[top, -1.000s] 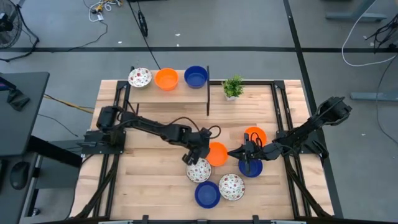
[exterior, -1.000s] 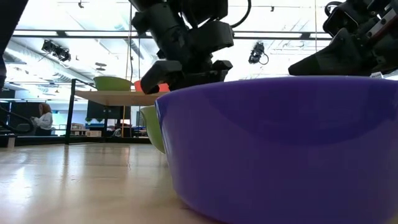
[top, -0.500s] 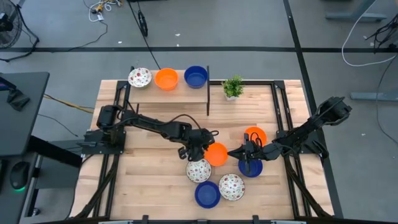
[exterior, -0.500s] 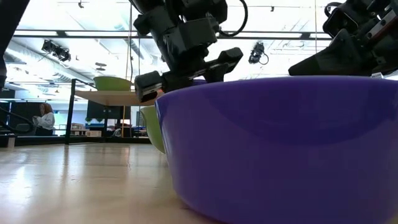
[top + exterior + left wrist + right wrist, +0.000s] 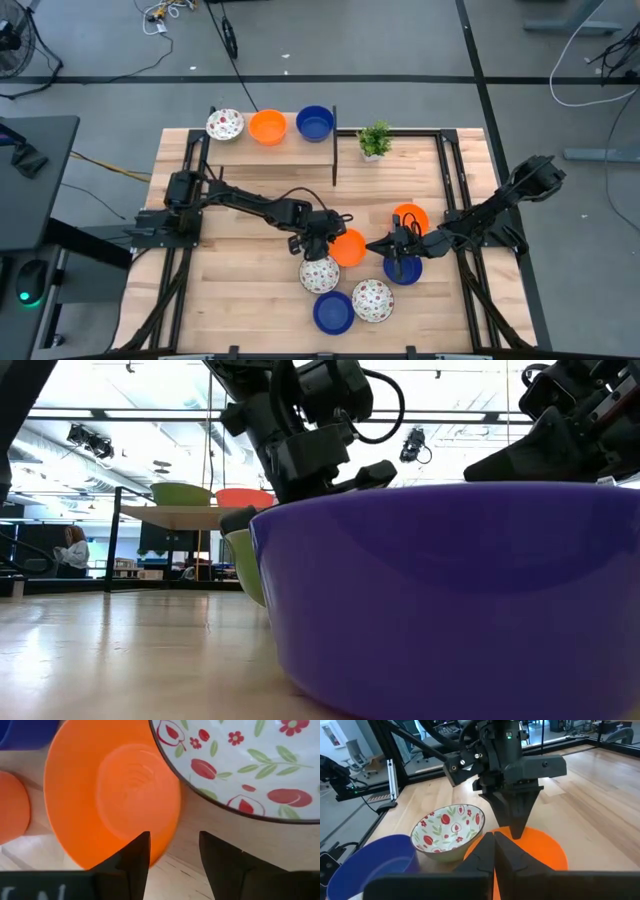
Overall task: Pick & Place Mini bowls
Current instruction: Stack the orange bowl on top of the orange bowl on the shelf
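Straddling the orange bowl (image 5: pixel 107 795) rim, left end effector (image 5: pixel 172 852) spread narrowly, floral bowl (image 5: pixel 245 760) just beside.

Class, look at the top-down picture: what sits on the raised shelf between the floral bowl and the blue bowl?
An orange bowl sits between the floral bowl and the blue bowl, in the high view.

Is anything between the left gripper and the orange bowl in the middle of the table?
Nothing visible. The left gripper is open right over the orange bowl's rim, one finger over its edge. The floral bowl sits close beside it, touching or nearly so, not between them.
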